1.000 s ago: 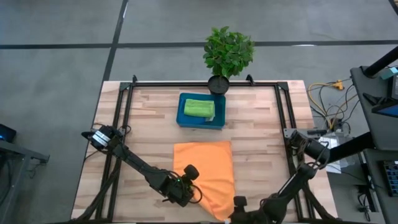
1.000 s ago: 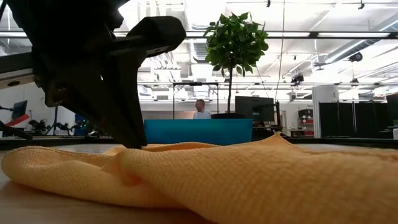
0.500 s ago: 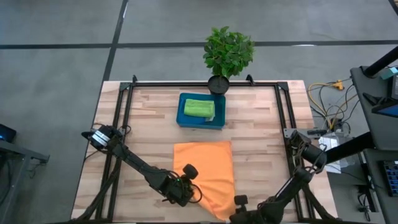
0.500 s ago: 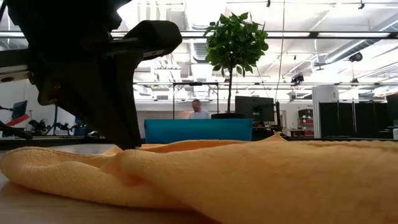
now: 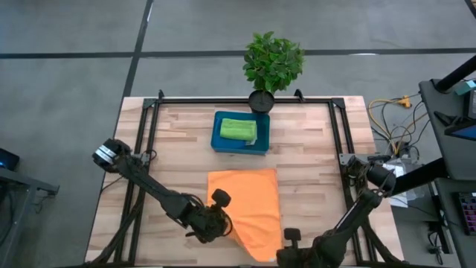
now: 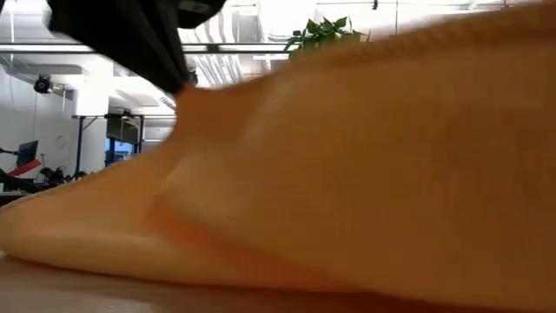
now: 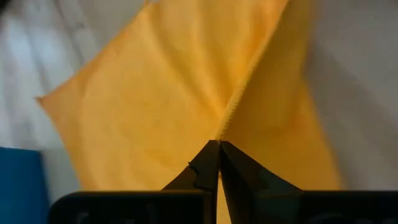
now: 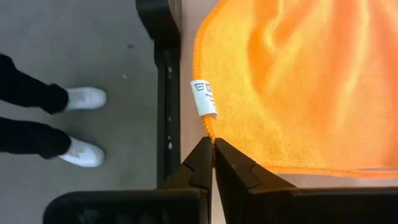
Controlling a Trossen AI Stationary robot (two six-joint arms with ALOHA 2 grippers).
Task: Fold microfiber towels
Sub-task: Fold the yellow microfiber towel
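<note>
The orange microfiber towel (image 5: 249,199) lies spread near the table's front, its far part flat on the wood and its near edge raised. My left gripper (image 5: 225,225) is shut on the towel's near left part, and my right gripper (image 5: 277,251) is shut on its near right corner. In the low view the raised orange towel (image 6: 365,165) fills most of the picture, hanging from my left gripper (image 6: 181,83). A folded lime green towel (image 5: 238,130) lies in the blue tray (image 5: 262,146) at the far middle. My left gripper pinches the towel's stitched edge (image 7: 224,124) between its two shut fingers, slanting down from the far left. The cloth fans out from the pinch in two sloping flaps, lifted there. My right gripper pinches the hem just beside the white label (image 8: 203,98), at the edge (image 8: 209,132), slanting down from the right. The cloth rises to the fingers; one layer or several, I cannot tell.
A potted plant (image 5: 273,63) stands at the table's far edge behind the tray. A black frame rail (image 8: 163,74) runs along the table's front edge. A person's white shoes (image 8: 84,98) stand on the floor beyond it. Bare wood lies left and right of the towel.
Both grippers have risen. The towel's near edge has come up off the table with them, now filling the low view, while its far edge stays flat where it was.
</note>
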